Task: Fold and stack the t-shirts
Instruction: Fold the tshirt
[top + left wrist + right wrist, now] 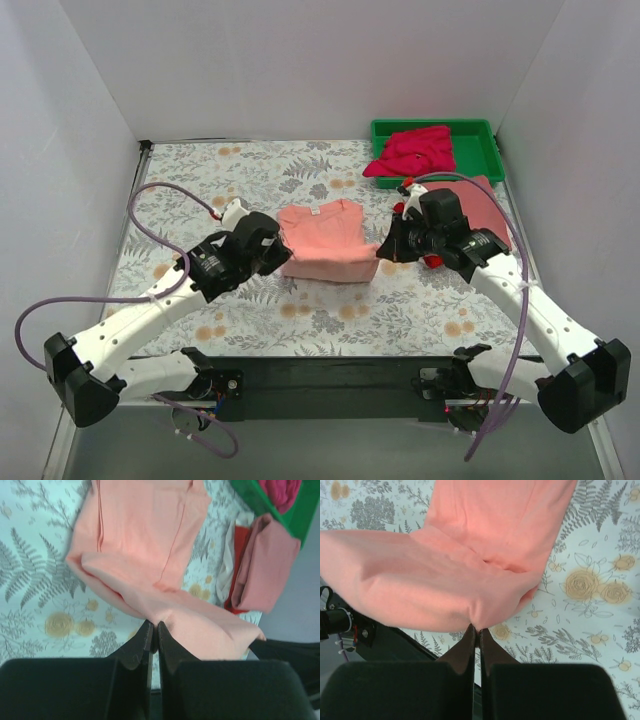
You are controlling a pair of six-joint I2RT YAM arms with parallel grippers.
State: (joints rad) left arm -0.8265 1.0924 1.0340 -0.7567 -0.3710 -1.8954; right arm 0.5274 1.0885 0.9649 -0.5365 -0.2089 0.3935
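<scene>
The light salmon-pink t-shirt (325, 240) lies partly folded at the table's middle. My left gripper (281, 258) is shut on its near left corner (165, 611), lifted off the table. My right gripper (383, 250) is shut on its near right corner (479, 617), also lifted. The near hem hangs between them, doubled over the shirt's body (505, 520). A dusty rose t-shirt (487, 207) lies folded on a red one (241, 542) at the right, behind my right arm. The magenta t-shirt (413, 150) lies crumpled in the green tray (482, 160).
The green tray stands at the back right corner. White walls close the table on three sides. Purple cables loop off both arms, the left one over the table's left part (160, 215).
</scene>
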